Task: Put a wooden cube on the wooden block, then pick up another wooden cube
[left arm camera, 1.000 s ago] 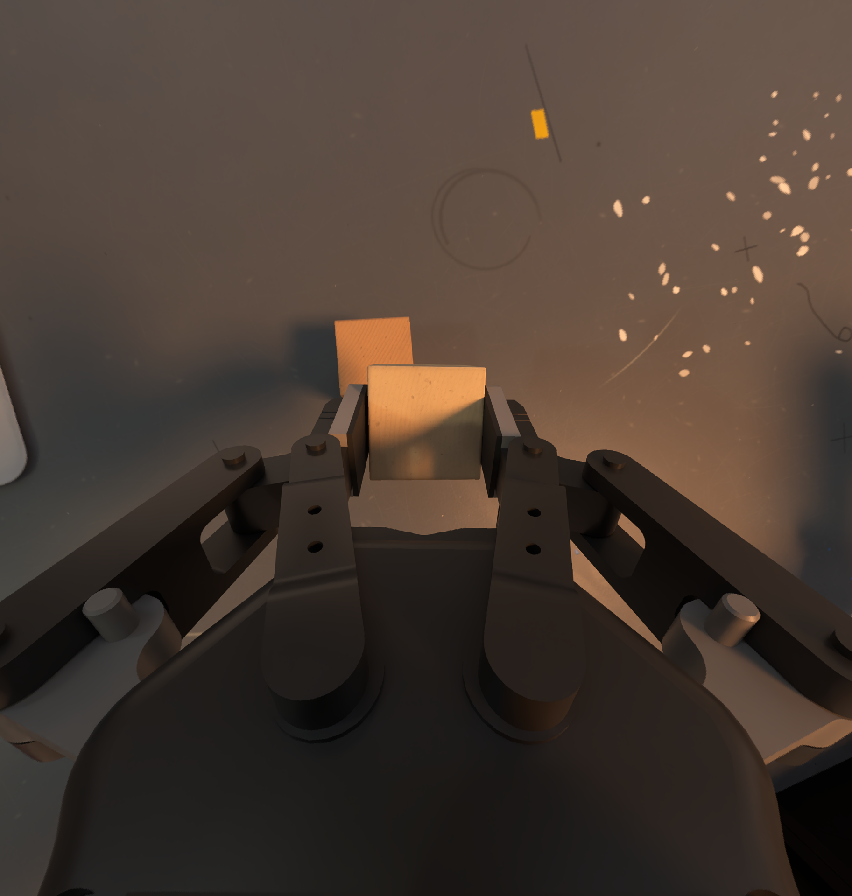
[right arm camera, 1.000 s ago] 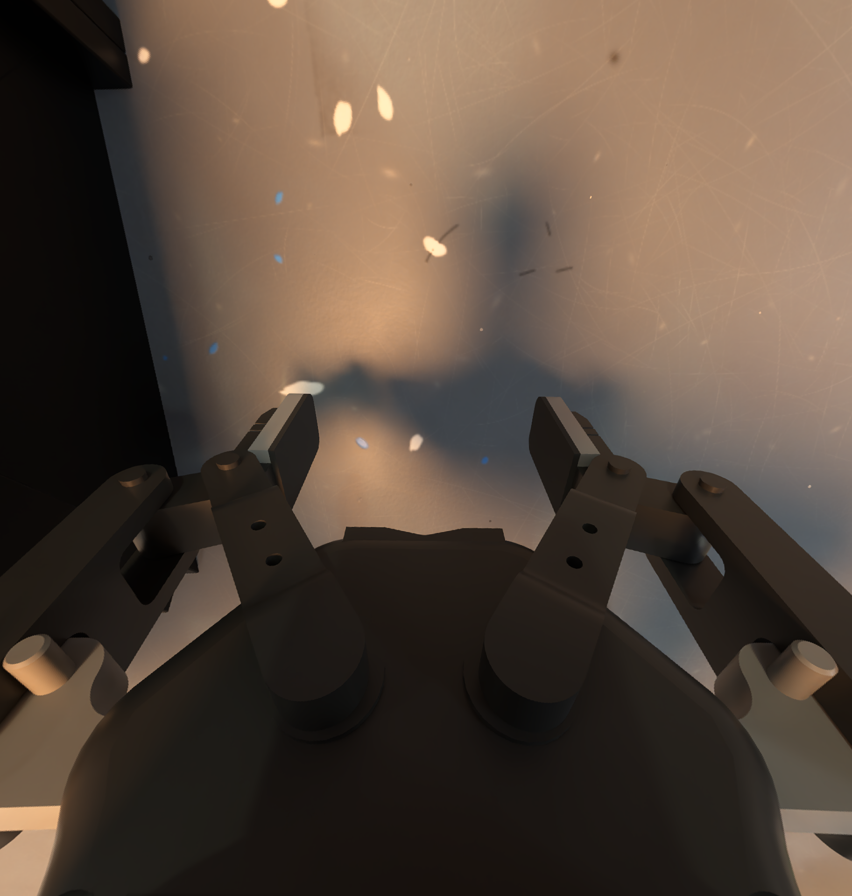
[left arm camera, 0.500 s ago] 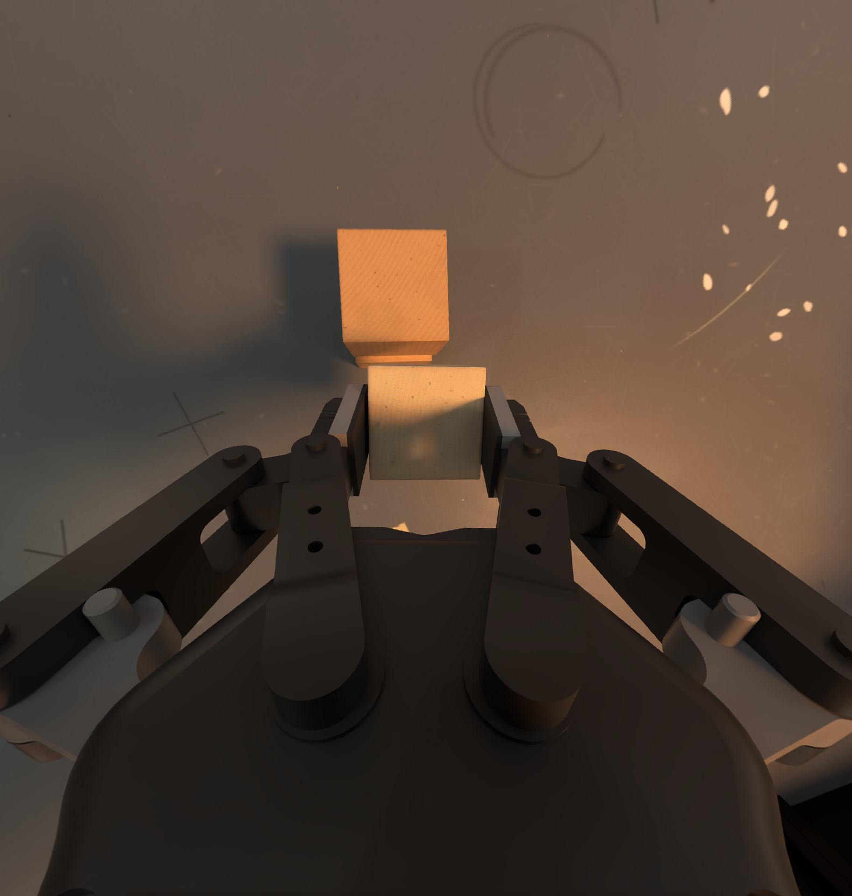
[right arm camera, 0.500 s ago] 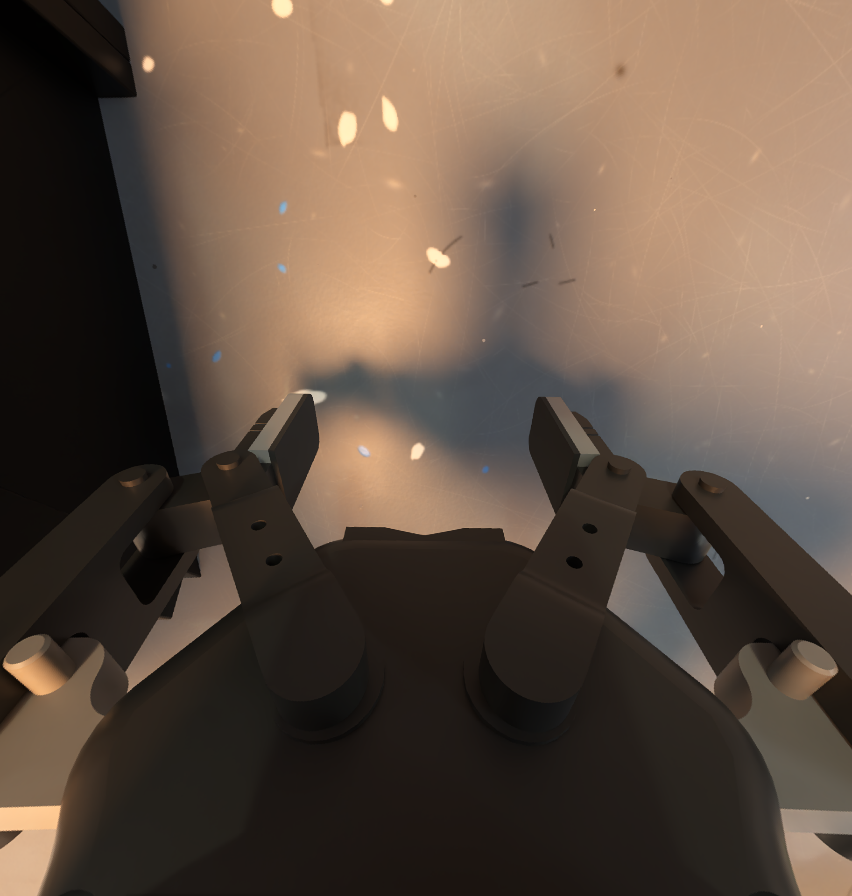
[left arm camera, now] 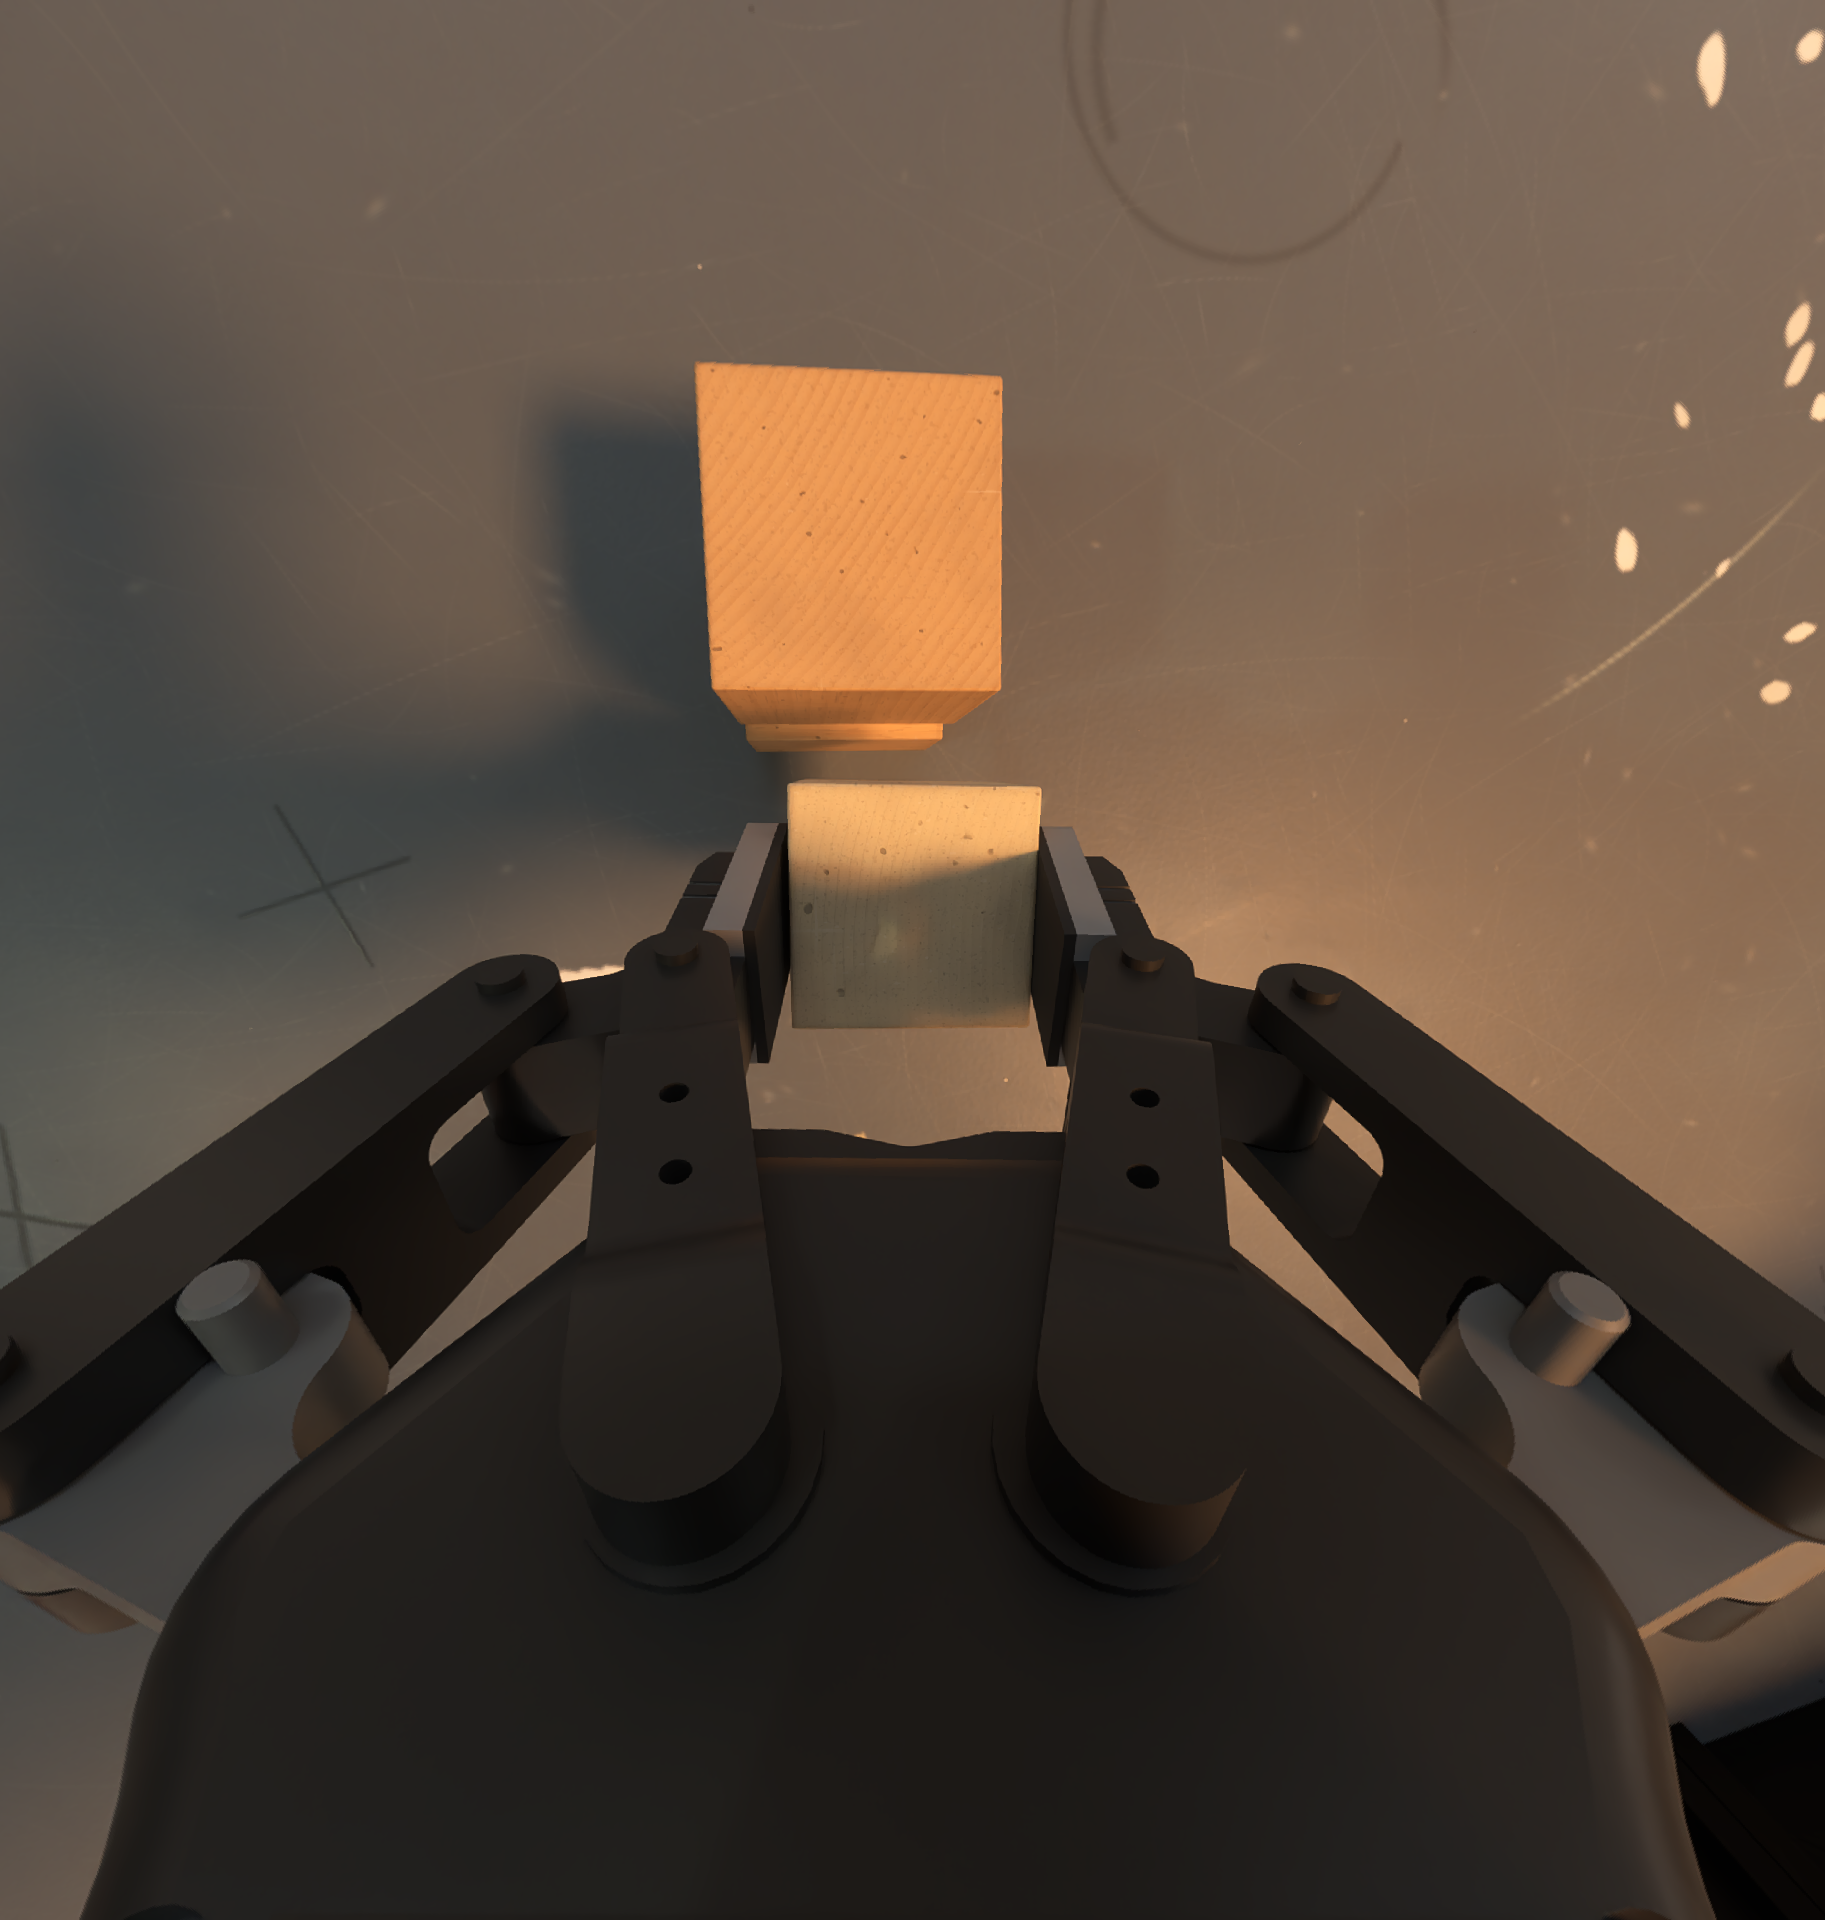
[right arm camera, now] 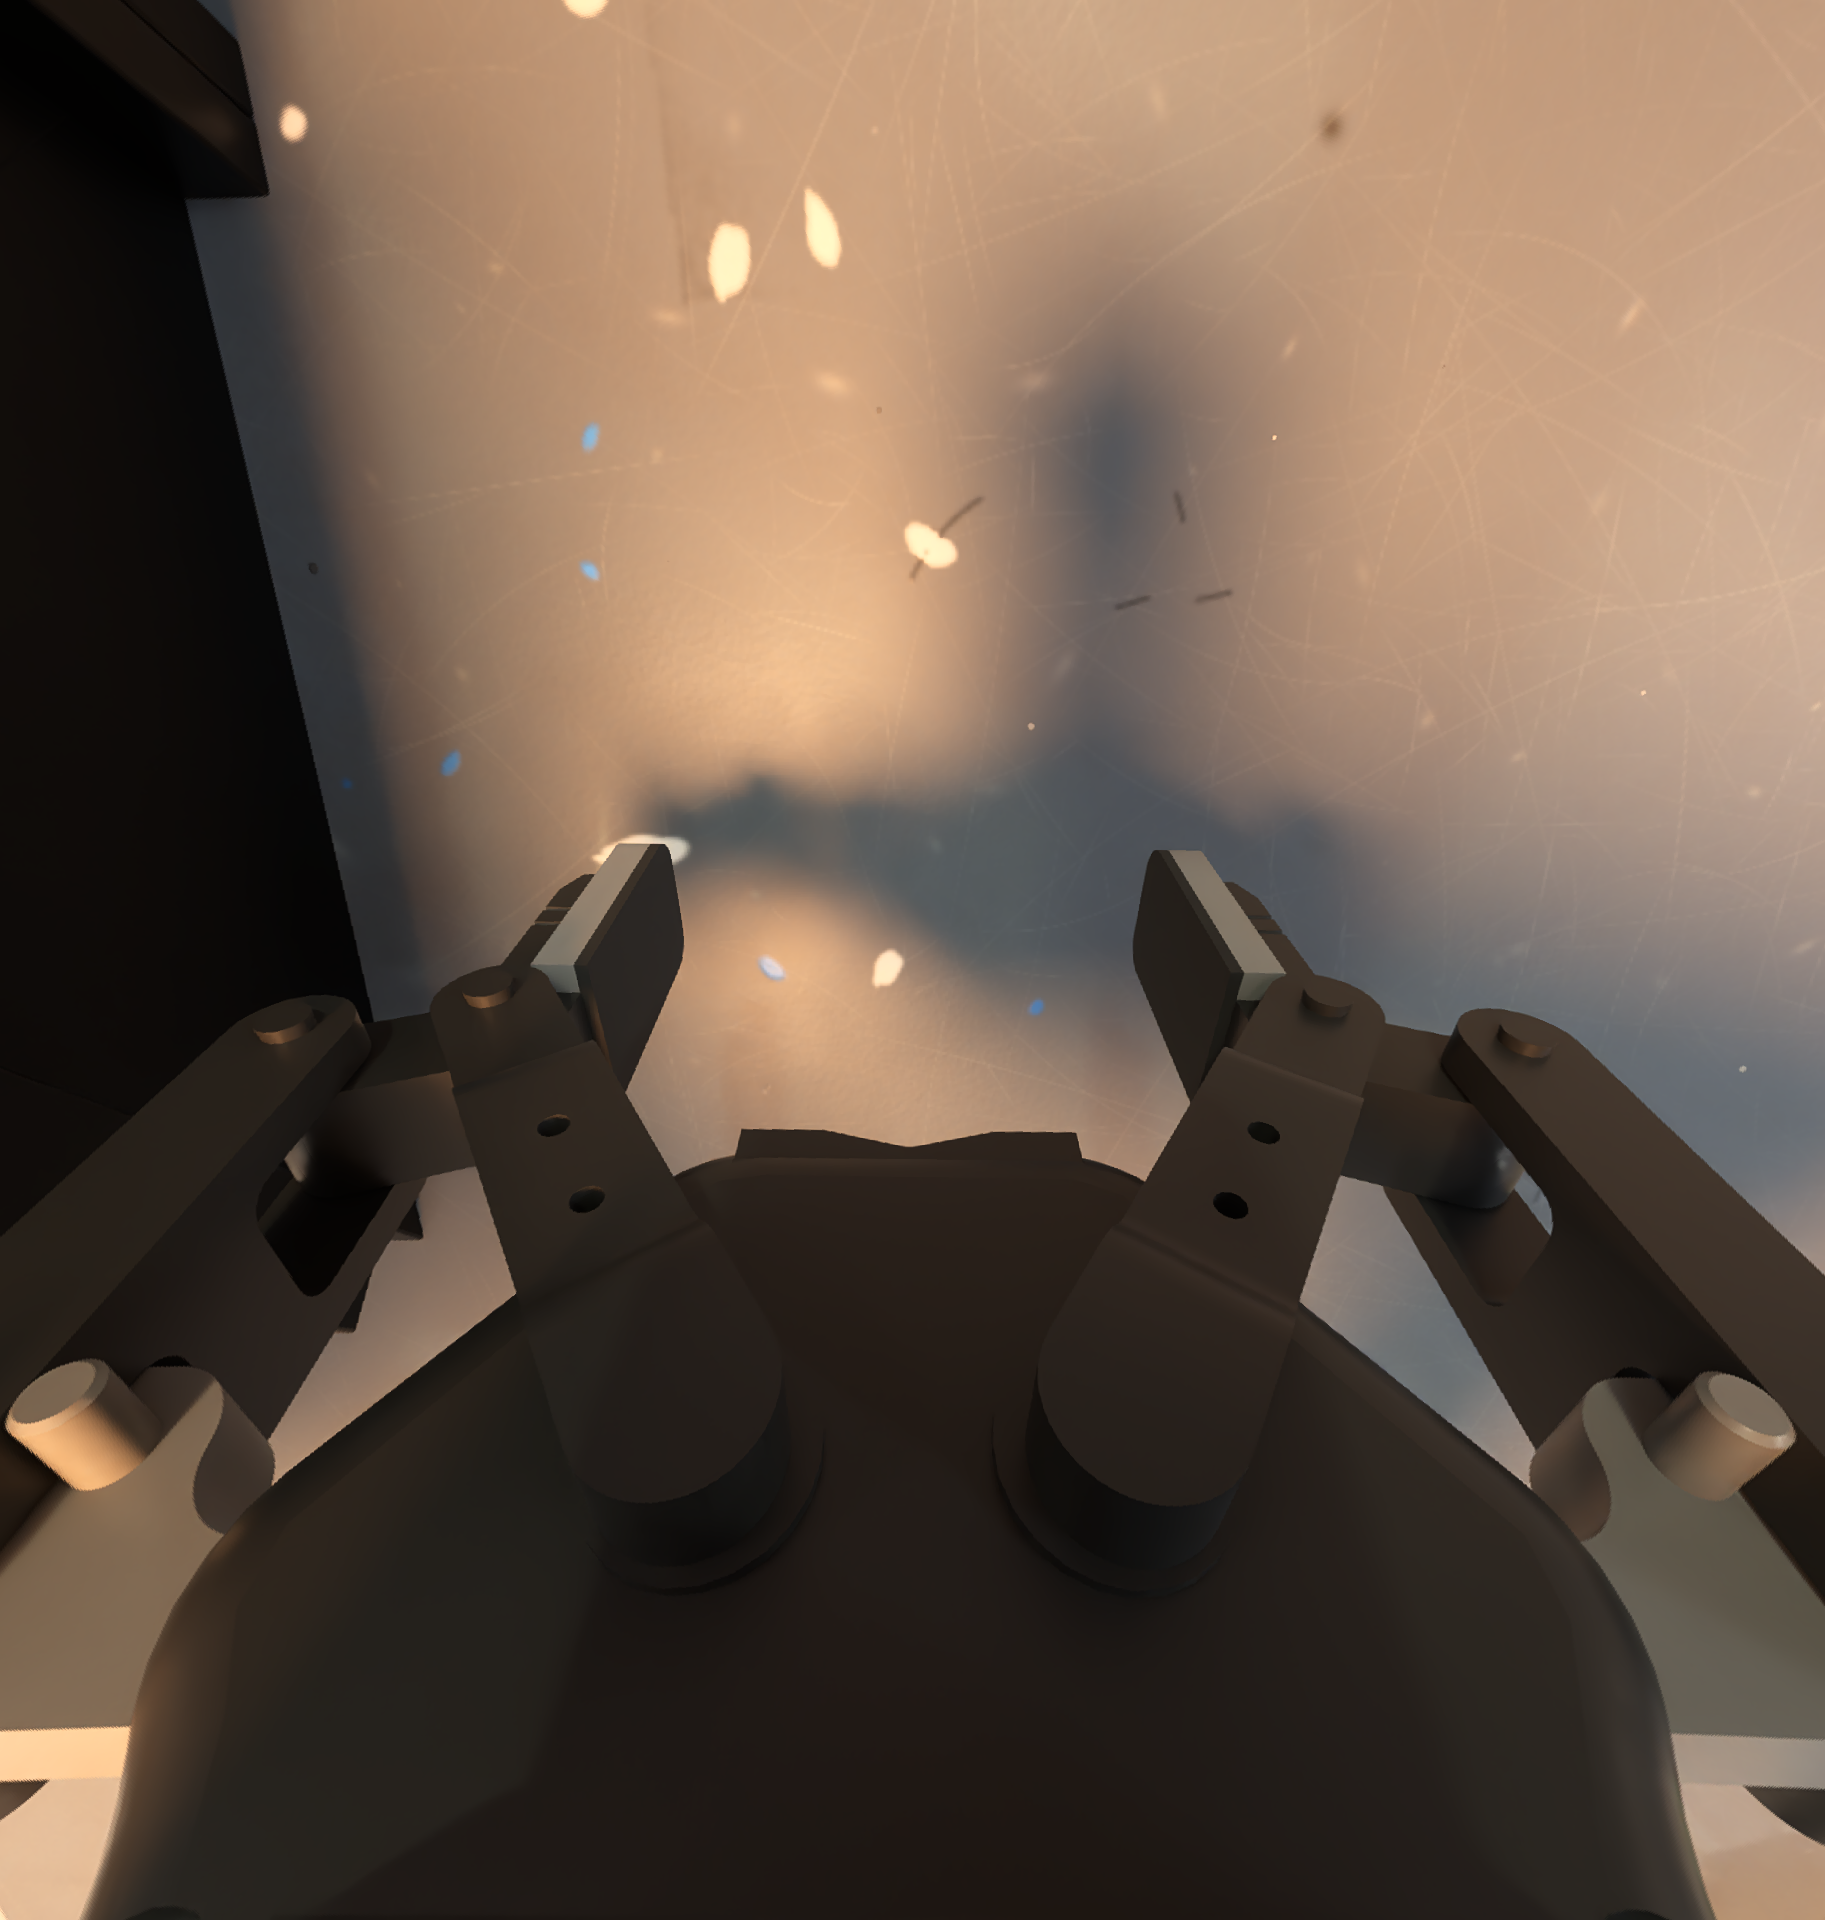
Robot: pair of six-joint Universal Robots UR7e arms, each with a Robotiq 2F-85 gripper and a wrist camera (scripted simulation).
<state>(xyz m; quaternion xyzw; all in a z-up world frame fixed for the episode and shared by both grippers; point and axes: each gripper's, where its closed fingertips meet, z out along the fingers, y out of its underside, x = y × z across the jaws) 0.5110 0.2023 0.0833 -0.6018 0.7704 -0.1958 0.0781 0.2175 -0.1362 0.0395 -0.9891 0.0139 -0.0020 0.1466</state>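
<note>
My left gripper is shut on a pale wooden cube and holds it above the table. Just beyond it in the left wrist view stands an orange wooden cube, resting on a slightly narrower wooden block of which only a thin lower edge shows. The held cube is apart from that stack, nearer the camera and a little to its right. My right gripper is open and empty over the bare tabletop. No cube or block shows in the right wrist view.
The grey scratched tabletop carries pencil crosses, a drawn ring and bright light specks at the right. In the right wrist view a tall dark body stands along the left edge beside my right gripper.
The left wrist view has closed in on the orange cube and block, which grew larger and slid up the frame. The held cube stayed gripped. The right gripper drifted slightly, still open.
</note>
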